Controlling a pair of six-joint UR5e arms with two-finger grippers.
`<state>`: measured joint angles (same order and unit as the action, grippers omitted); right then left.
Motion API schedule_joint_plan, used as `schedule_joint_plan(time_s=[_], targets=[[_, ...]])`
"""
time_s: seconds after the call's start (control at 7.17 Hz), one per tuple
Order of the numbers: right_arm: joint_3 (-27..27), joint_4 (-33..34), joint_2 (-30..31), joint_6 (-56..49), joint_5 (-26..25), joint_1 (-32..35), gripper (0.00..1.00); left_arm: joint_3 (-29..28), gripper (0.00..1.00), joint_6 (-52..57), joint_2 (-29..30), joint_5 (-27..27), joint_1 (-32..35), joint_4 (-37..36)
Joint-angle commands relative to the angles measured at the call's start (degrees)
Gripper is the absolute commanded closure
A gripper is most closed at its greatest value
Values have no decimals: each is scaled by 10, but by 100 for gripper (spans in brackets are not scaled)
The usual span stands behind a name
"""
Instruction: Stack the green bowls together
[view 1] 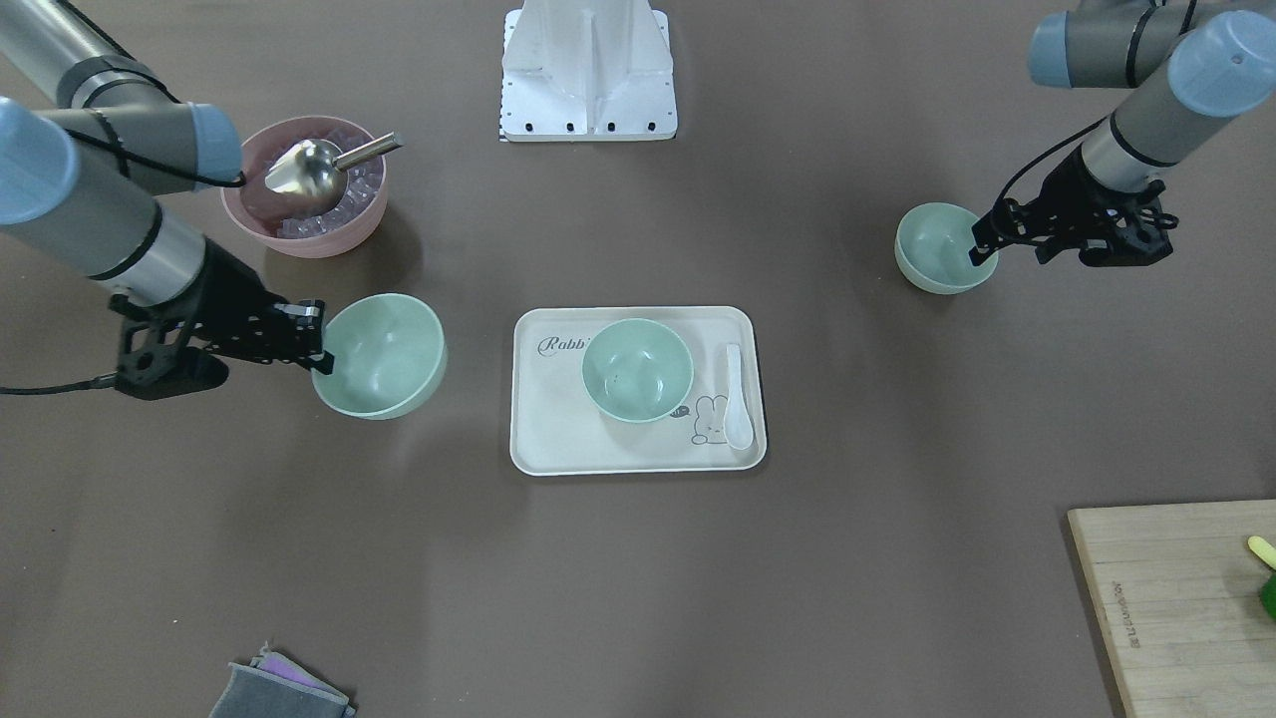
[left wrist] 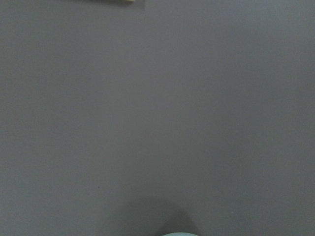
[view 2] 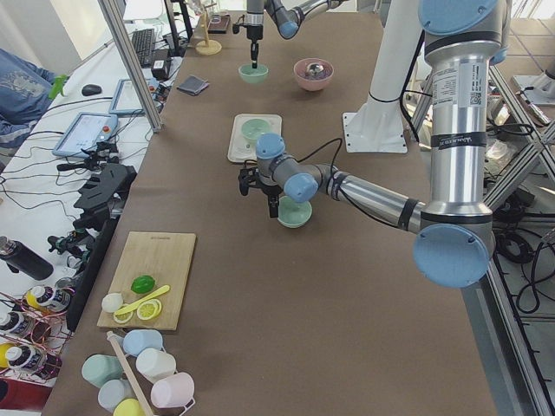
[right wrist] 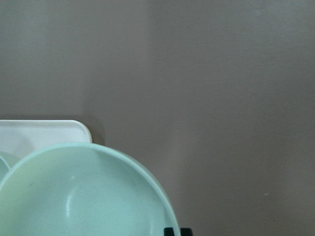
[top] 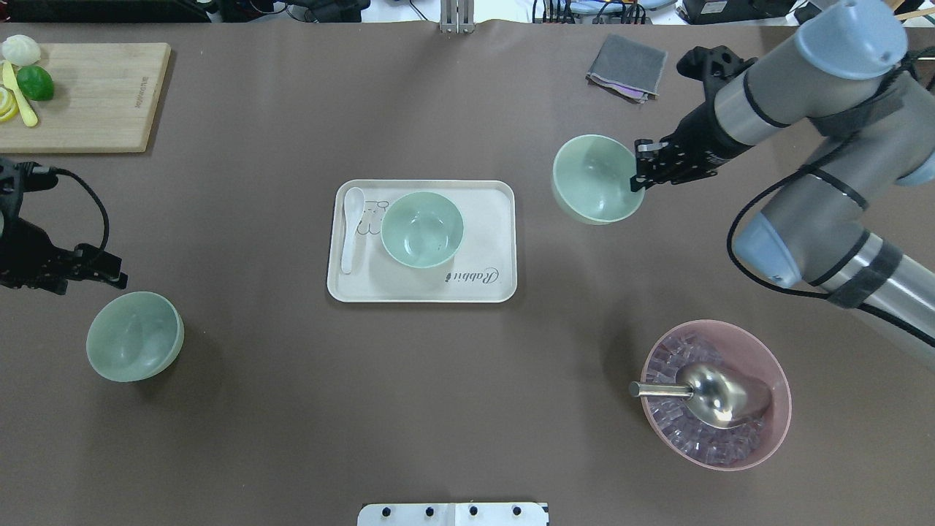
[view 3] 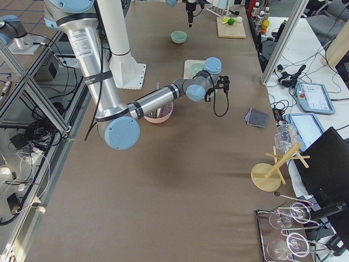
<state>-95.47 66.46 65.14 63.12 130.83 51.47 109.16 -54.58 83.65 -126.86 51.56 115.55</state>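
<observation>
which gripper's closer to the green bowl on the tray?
Right. The right gripper grips a second green bowl just beside the tray; the left gripper is farther from the green bowl on the tray, by the third green bowl.

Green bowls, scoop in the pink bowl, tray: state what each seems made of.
The green bowls: likely plastic, glossy, with small, bright highlights. The scoop: metal, polished, mirroring its surroundings. The tray: cream, smooth with a faint sheen, probably plastic or melamine; the look leaves that open.
</observation>
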Motion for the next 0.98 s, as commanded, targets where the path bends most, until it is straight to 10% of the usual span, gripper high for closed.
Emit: schedule_joint_plan(time_s=[0.0,0.42,0.7,0.84], targets=[[-1,61,-76,52,-48,-46,100,-8,4,-4,-44,21,-36,57],[25,66,-129,104,-115,-115,100,-27,31,-8,-36,17,-59,59],[67,60,-165,128,-131,-134,100,-32,100,-10,-26,13,-61,59],[77,58,-175,131,-131,-135,100,-34,100,-9,-23,12,-61,59]])
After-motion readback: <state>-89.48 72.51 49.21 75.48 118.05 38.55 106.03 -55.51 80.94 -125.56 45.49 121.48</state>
